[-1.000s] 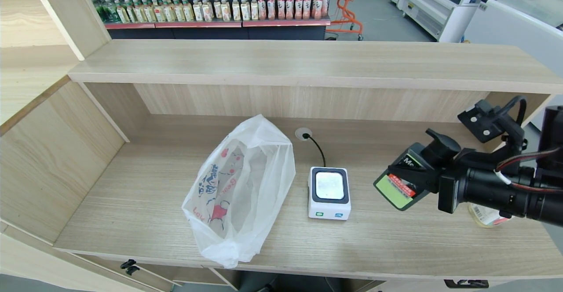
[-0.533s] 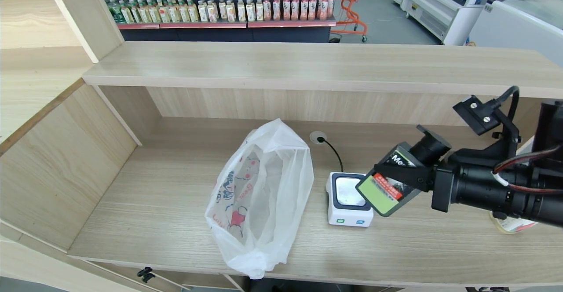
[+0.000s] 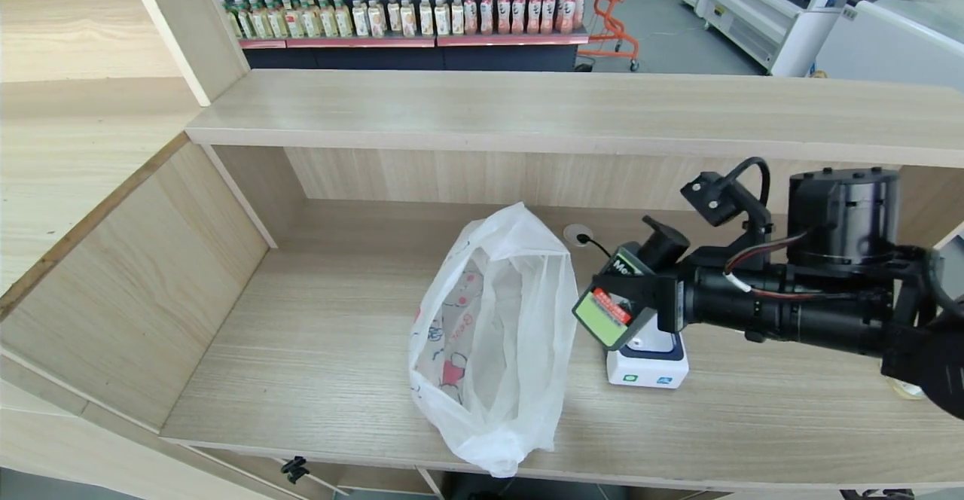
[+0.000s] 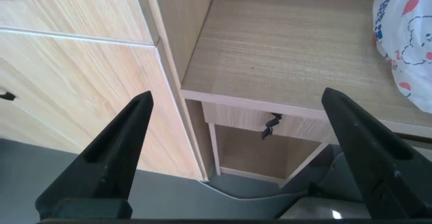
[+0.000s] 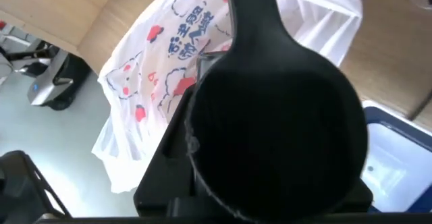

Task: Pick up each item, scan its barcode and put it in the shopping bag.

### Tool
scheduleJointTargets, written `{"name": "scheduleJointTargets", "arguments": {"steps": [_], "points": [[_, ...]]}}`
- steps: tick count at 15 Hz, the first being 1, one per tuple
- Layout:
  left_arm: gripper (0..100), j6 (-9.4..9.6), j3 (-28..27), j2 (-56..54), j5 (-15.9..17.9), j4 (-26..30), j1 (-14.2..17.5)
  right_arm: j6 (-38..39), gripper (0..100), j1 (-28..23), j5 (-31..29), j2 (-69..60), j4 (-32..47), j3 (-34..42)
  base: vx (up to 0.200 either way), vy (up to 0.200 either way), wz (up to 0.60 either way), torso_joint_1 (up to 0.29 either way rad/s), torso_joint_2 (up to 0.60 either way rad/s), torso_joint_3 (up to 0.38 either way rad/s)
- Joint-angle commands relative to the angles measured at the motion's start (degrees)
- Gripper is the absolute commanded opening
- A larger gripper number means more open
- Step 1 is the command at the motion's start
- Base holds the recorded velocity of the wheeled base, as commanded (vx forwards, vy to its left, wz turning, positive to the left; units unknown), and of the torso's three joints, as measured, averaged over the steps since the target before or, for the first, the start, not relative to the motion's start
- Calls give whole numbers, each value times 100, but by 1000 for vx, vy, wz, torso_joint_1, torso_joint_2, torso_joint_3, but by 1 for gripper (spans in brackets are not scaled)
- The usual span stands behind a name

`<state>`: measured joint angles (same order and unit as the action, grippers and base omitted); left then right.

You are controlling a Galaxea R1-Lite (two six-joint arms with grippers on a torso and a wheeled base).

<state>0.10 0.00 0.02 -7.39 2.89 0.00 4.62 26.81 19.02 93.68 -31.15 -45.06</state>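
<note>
My right gripper is shut on a dark box with a green and red label. It holds the box tilted in the air over the left part of the white barcode scanner, close to the bag's right side. The clear plastic shopping bag with red and blue cartoon print stands open on the wooden counter. From the right wrist, the bag lies beyond the dark held thing, and the scanner is beside it. My left gripper hangs open and empty below the counter's front edge.
A raised ledge runs along the back of the counter and a wooden side wall closes its left. The scanner's cable goes into a round hole. Part of a bottle peeks out behind my right arm. A drawer handle sits under the counter edge.
The head camera has shifted, so the whole scene slid right. My right gripper carried the box leftward, from right of the scanner to over it, nearer the bag.
</note>
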Motion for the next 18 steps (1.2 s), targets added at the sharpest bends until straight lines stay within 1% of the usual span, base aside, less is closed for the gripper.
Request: {"name": "scheduleJointTargets", "arguments": {"steps": [1, 3, 4, 7, 9, 12, 18], "points": [[100, -1, 0, -2, 0, 1, -9, -31, 0, 123, -126, 405, 3, -38, 0, 0, 0, 0, 0, 0], [100, -1, 0, -2, 0, 1, 0, -128, 0, 211, -408, 800, -23, -73, 0, 0, 0, 0, 0, 0], [100, -1, 0, -2, -8, 1, 0, -234, 0, 228, -478, 1047, -164, -126, 0, 0, 0, 0, 0, 0], [100, -1, 0, -2, 0, 1, 0, -541, 0, 237, -478, 1732, -876, -153, 0, 0, 0, 0, 0, 0], [100, -1, 0, -2, -8, 1, 0, -550, 0, 422, -478, 2084, -1394, -320, 0, 0, 0, 0, 0, 0], [100, -1, 0, -2, -8, 1, -9, -559, 0, 466, -469, 2497, -1798, -548, 0, 0, 0, 0, 0, 0], [100, -1, 0, -2, 0, 1, -9, -1411, 0, 466, -469, 3156, -2598, -601, 0, 0, 0, 0, 0, 0]]}}
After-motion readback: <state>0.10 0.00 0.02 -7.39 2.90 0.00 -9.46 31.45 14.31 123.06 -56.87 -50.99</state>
